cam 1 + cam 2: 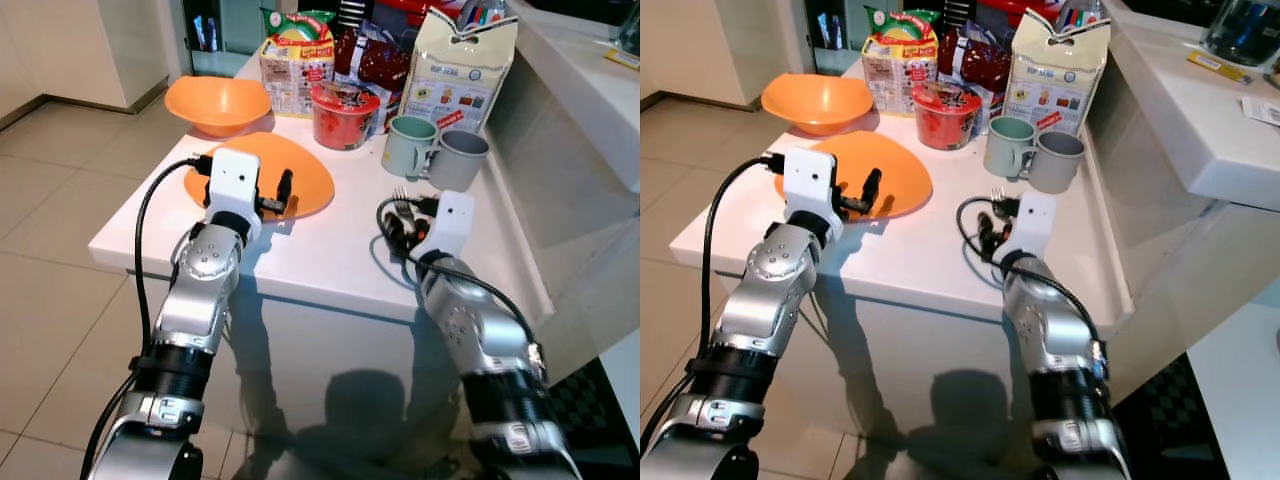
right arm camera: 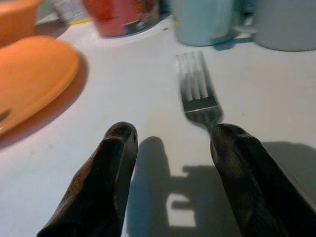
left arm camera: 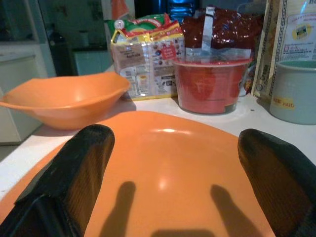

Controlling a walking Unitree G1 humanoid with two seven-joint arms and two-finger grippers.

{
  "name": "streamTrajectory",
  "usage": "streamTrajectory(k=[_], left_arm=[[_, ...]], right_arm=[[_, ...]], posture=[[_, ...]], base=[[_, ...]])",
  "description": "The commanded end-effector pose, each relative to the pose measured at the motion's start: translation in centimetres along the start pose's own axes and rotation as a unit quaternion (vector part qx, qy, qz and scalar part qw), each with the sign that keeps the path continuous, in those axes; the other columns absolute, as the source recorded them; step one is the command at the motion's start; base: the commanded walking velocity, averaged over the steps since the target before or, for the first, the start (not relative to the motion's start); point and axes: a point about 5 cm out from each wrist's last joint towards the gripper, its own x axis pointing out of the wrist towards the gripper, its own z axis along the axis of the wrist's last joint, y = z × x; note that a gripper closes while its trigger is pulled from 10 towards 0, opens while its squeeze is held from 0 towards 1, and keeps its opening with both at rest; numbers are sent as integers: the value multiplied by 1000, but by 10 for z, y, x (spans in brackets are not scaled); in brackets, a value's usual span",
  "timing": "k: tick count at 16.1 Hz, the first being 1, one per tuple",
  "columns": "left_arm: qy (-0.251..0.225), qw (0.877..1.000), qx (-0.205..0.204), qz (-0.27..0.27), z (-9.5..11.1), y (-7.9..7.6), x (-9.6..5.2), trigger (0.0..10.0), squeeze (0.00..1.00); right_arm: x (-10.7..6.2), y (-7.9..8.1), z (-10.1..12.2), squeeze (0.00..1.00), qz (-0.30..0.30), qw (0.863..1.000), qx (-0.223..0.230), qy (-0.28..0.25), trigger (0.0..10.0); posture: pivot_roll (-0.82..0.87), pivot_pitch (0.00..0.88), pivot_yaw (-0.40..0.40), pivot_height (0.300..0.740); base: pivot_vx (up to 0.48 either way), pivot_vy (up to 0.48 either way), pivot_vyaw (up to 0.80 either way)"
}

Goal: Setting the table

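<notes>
Plate (image 1: 268, 172), orange, flat on the white table (image 1: 320, 250); taken here as the reference thing for all positions.

Left gripper (image 3: 173, 182): over the near edge of the plate, fingers spread wide apart, nothing between them; both fingertips cast shadows on the plate's surface.

Right gripper (image 2: 170, 168): to the right of the plate, low over the bare tabletop, fingers parted and holding nothing.

Fork (image 2: 197, 91): metal, lying flat on the table to the right of the plate, apart from it; tines point away from the robot toward the mugs. Its handle runs back under the right gripper's outer finger (image 2: 247, 182); contact cannot be told.

Bowl (image 1: 217, 103): orange, behind the plate and to its left, just beside its far rim.

Red tub (image 1: 344, 115): lidded, just behind the plate's far right edge.

Mugs: pale green mug (image 1: 410, 145) and grey mug (image 1: 457, 158), side by side, right of the plate and beyond the fork.

Food packets (image 1: 297, 60) and a large paper bag (image 1: 462, 70): standing behind the plate, at the table's far end.
</notes>
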Motion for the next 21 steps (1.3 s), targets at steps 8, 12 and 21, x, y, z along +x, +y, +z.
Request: streamTrajectory(k=[8, 12, 21], left_arm=[[0, 1000, 8, -18, 5, -4, -3, 10000, 0], [-1, 1000, 10, -19, 8, -3, -2, 10000, 0], [-1, 1000, 9, -25, 11, -5, -1, 10000, 0]], right_arm=[[-19, 5, -38, 0, 88, 988, -26, 126, 10000], [-7, -2, 9, 0, 55, 997, -51, 5, 10000], [-9, -7, 29, 0, 14, 994, -60, -85, 10000]], posture=[[162, 0, -47, 740], [162, 0, -40, 740], [154, 0, -28, 740]], base=[[0, 0, 0], [0, 0, 0], [0, 0, 0]])
